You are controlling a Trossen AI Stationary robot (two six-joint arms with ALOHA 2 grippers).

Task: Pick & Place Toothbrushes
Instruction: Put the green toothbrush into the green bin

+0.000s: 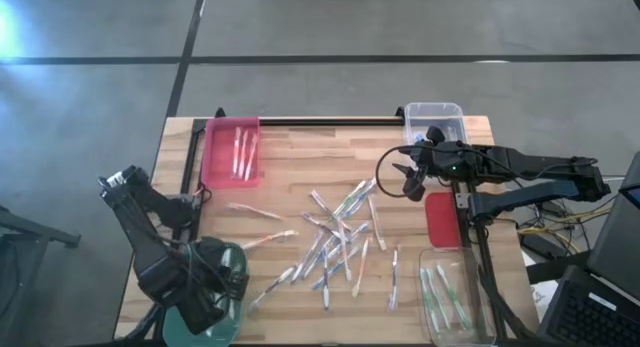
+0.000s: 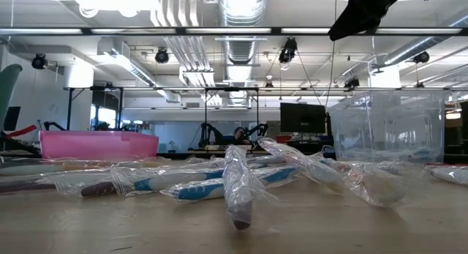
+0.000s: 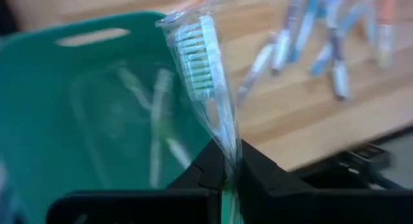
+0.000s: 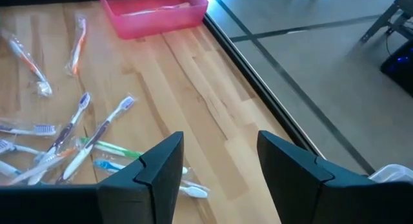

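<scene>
Several wrapped toothbrushes [image 1: 335,242] lie scattered on the middle of the wooden table [image 1: 290,187]. My left gripper [image 3: 231,161] hangs at the near left over the green bin [image 3: 84,114], shut on one green-bristled toothbrush [image 3: 197,62] in a clear wrapper. More toothbrushes [image 3: 158,121] lie on the green bin's floor. In the high view my left gripper [image 1: 215,297] covers part of the green bin [image 1: 237,272]. My right gripper [image 4: 219,172] stands open above the table's right side, with nothing between its fingers; in the high view my right gripper [image 1: 405,179] is near the far clear bin. My left gripper pinches the wrapped toothbrush's handle just below its neck [image 3: 227,143] between its two fingers [image 3: 258,175]. It comes from above, pointing steeply down. The brush runs on past the fingertips, head outward, lifted clear above the green bin.
A pink bin [image 1: 232,152] with toothbrushes stands at the far left. One clear bin [image 1: 433,117] stands at the far right and another [image 1: 455,302] with green toothbrushes at the near right. A red lid [image 1: 443,219] lies between them. A black rail [image 1: 330,121] runs along the far edge.
</scene>
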